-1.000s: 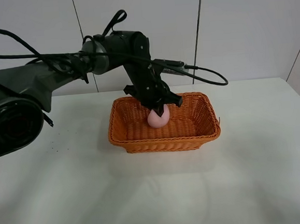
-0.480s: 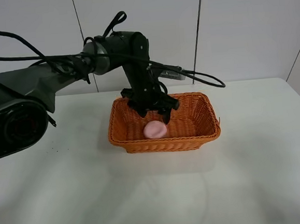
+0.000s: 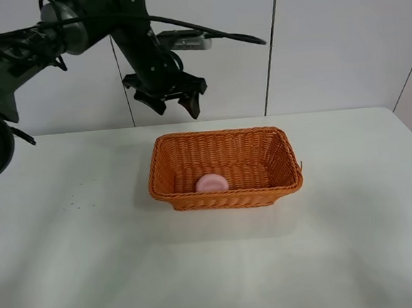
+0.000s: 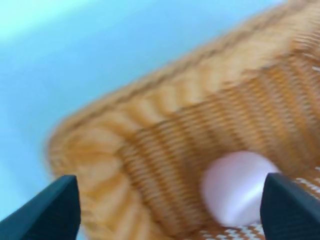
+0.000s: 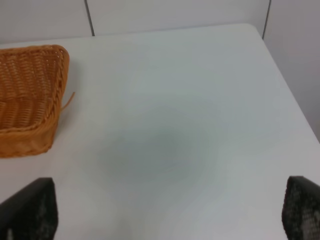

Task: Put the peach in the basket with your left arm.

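Broadly, a white table (image 3: 73, 278) was shown filling the lower part of the high view, backed by a pale panelled wall (image 3: 339, 36). The left arm (image 3: 121, 21), black and jointed and trailed by black cables (image 3: 211, 34), was seen reaching in from the left of that view, raised well above the tabletop. A rectangular orange wicker basket (image 3: 231, 195) was set on the table near the middle, with flaring sides and a rolled rim. The left gripper (image 3: 168, 103) was held in the air above and behind the basket's far left corner, touching nothing, its dark fingers (image 4: 55, 207) spread wide and empty. The right gripper (image 5: 165, 210) was seen only in its own wrist view, over bare table beside the basket's end, its two fingertips set far apart with nothing between them. The peach (image 3: 212, 183), small, smooth and pale pink, was found lying inside the basket on the woven floor, close against the near wall and left of centre.
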Controlling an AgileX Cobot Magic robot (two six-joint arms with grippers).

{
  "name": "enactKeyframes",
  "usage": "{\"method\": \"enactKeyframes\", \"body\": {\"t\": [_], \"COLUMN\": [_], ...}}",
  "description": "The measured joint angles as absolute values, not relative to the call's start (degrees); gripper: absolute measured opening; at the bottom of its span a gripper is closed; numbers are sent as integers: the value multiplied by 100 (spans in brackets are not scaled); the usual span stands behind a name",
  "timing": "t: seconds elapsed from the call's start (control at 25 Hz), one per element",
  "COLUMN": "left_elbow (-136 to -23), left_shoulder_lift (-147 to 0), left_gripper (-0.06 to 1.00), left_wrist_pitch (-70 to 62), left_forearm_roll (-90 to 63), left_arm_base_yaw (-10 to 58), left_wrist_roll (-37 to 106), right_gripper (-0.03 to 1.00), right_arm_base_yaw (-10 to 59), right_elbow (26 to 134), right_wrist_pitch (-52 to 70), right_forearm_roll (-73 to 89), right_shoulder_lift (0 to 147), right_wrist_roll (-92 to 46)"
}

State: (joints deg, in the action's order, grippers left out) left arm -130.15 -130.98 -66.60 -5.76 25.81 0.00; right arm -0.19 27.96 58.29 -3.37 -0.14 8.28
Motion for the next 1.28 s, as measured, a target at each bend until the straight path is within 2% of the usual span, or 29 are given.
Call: {"method": "enactKeyframes", "body": {"t": [0.36, 0.64, 1.0, 1.28], "left_elbow": [-12634, -12491, -12364, -11293], "left_shoulder_lift": [-13108, -13108, -12983, -12082], "left_gripper": [84, 84, 84, 84], "left_wrist_pitch": [-6593, -6586, -6686, -6701], "left_forearm_roll": [-530, -522, -261, -258], "left_arm_base_yaw": [999, 184, 50, 50], "left_wrist_roll": [150, 272, 224, 142], "right_gripper": [69, 69, 69, 69], "right_arm_base_yaw": [-19, -19, -19, -19], "right_elbow": [2796, 2796, 2796, 2796], "right_wrist_pitch": [5829, 5829, 5829, 5829], "right_forearm_roll": [-337, -337, -337, -337], "right_shoulder_lift": [-14, -14, -14, -14], "right_wrist_roll": [828, 828, 828, 828]}}
